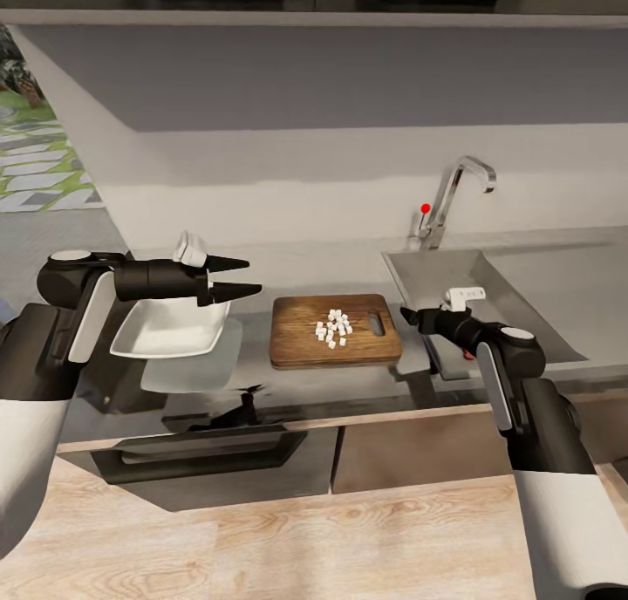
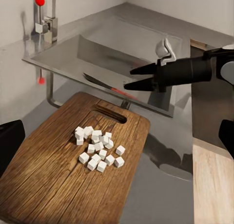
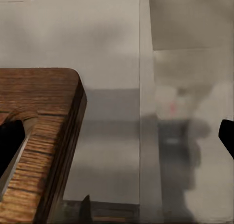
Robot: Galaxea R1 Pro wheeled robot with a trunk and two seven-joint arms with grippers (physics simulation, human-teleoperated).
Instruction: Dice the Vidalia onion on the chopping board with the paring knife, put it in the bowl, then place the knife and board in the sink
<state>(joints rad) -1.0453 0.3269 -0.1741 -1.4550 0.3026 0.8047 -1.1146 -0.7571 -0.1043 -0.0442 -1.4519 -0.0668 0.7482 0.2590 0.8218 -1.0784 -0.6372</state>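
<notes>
The brown wooden chopping board [image 1: 335, 330] lies on the glossy grey countertop [image 1: 262, 273], a heap of small white onion cubes [image 1: 334, 328] at its centre. Beside the board, away from the steel sink [image 1: 488, 295], sits the shallow white bowl [image 1: 171, 330]. The left gripper [image 1: 247, 277] hovers over that bowl, fingers apart and empty. The right gripper [image 2: 135, 78] hangs between board and sink, fingers wide open; the red-handled paring knife [image 2: 105, 85] seems to lie in the basin, though it is blurred. Tilting the board carelessly could spill cubes past the bowl.
</notes>
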